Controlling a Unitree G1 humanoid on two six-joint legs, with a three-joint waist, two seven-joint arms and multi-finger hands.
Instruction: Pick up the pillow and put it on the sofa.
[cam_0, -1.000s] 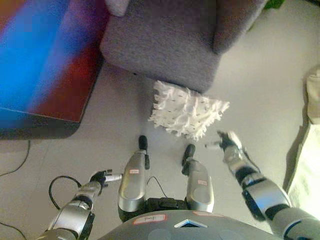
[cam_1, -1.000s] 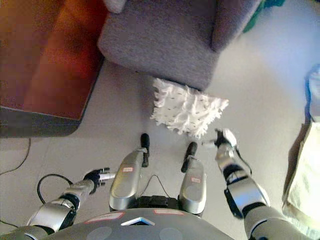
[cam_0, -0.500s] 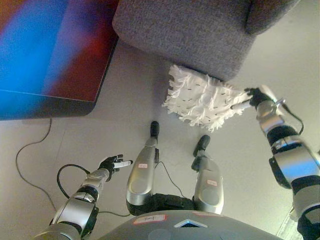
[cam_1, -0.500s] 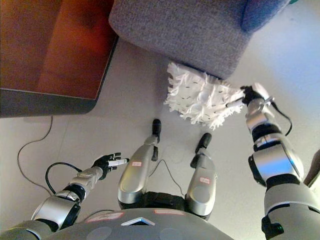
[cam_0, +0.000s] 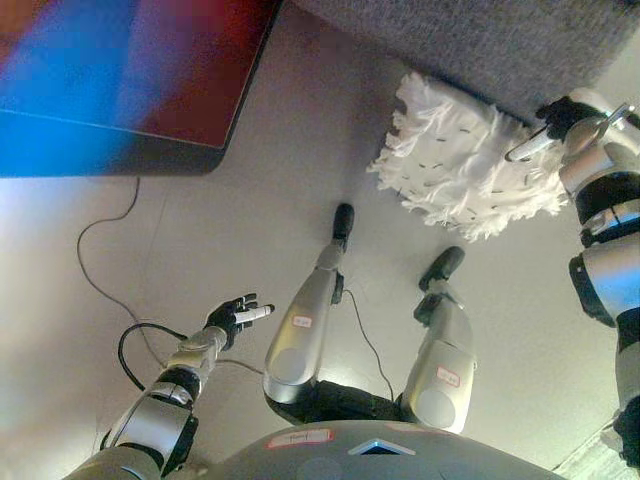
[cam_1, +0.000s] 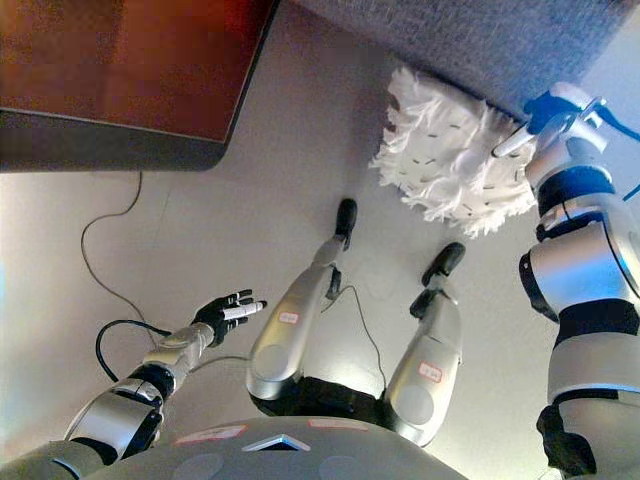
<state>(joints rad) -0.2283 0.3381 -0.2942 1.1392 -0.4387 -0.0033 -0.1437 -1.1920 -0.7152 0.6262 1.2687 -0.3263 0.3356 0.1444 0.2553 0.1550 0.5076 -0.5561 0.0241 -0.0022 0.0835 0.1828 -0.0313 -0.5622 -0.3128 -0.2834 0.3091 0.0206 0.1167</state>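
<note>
The white fringed pillow (cam_0: 460, 160) lies on the floor against the front of the grey sofa (cam_0: 520, 40). My right hand (cam_0: 560, 122) is at the pillow's right edge, with a straight white-tipped finger (cam_1: 508, 145) resting on the fringe; the fingers are not curled round the pillow. My left hand (cam_0: 235, 316) is low on the left, open and empty above the floor, far from the pillow.
A low dark-edged piece of furniture with a reddish-brown top (cam_1: 130, 70) stands at the upper left. A thin grey cord (cam_0: 100, 265) runs across the pale floor (cam_0: 240, 230) below it.
The camera has swung, shifting the whole picture. My right hand has gone from below the pillow, apart from it, up to its right edge. The left hand stays low and open.
</note>
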